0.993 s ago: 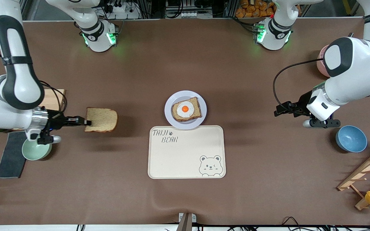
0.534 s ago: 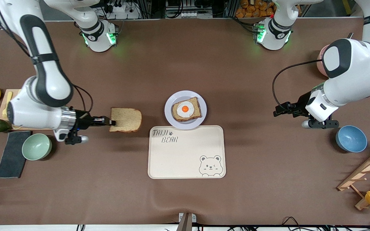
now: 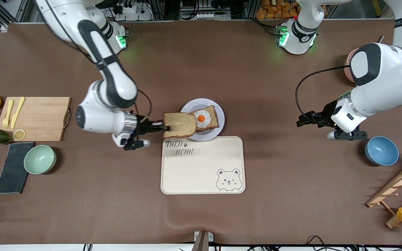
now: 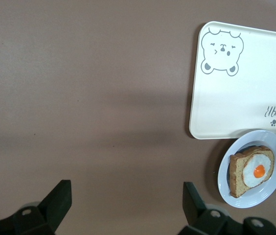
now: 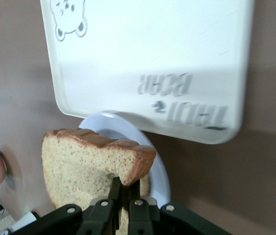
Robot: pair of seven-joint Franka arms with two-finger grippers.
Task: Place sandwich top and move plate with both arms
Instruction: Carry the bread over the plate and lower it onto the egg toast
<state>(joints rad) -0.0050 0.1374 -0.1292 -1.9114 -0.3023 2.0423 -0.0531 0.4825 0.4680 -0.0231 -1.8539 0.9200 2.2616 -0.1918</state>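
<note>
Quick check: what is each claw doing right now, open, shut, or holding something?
Right claw: shut on the bread slice, carried over the rim of the plate.
Left claw: open and empty, waiting over bare table near the blue bowl.

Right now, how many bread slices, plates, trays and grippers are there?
Bread slices: 2, the sandwich top and the egg-topped slice
Plates: 1, the plate
Trays: 1, the tray
Grippers: 2, the right gripper shut on the sandwich top over the plate, the left gripper waiting open
Total: 6
</note>
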